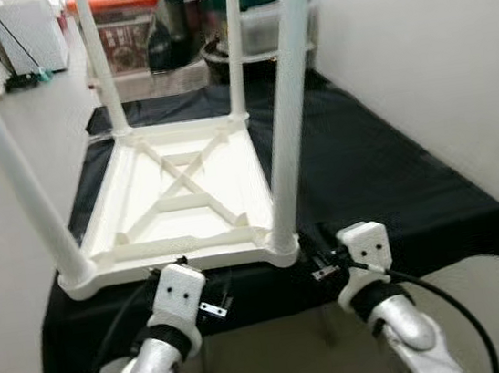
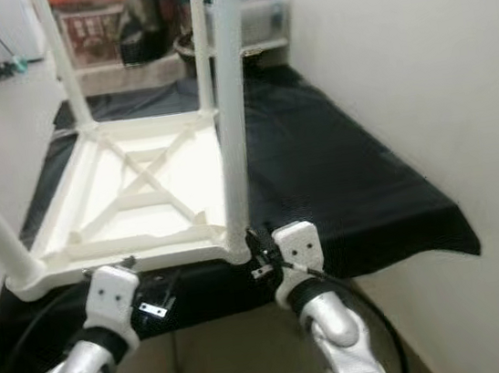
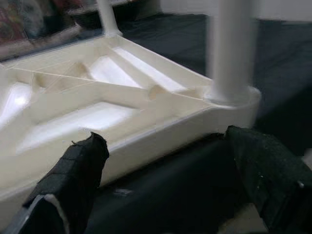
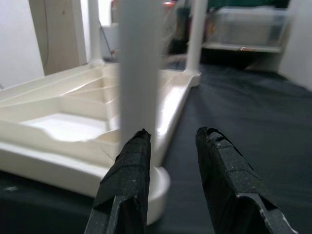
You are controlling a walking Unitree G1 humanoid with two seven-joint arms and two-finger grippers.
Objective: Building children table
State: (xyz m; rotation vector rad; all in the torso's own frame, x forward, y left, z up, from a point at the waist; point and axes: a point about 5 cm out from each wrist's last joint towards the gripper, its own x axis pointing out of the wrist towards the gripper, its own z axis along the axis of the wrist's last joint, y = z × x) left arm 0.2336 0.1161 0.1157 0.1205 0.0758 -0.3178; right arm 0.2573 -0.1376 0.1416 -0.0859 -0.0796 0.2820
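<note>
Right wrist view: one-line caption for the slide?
Open right gripper at the near right leg of the upturned white table on black cloth.

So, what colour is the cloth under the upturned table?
Black cloth, seen best in the left eye view.

A black cloth [image 1: 385,169] drapes the work table, hanging over its near edge and at its right-hand corner. A white plastic children's table [image 1: 178,200] lies upside down directly on the cloth, toward nine o'clock, its ribbed underside facing up and four legs rising. The cloth from twelve to four o'clock lies bare. A metal table leg [image 1: 325,322] shows beneath the near edge.
</note>
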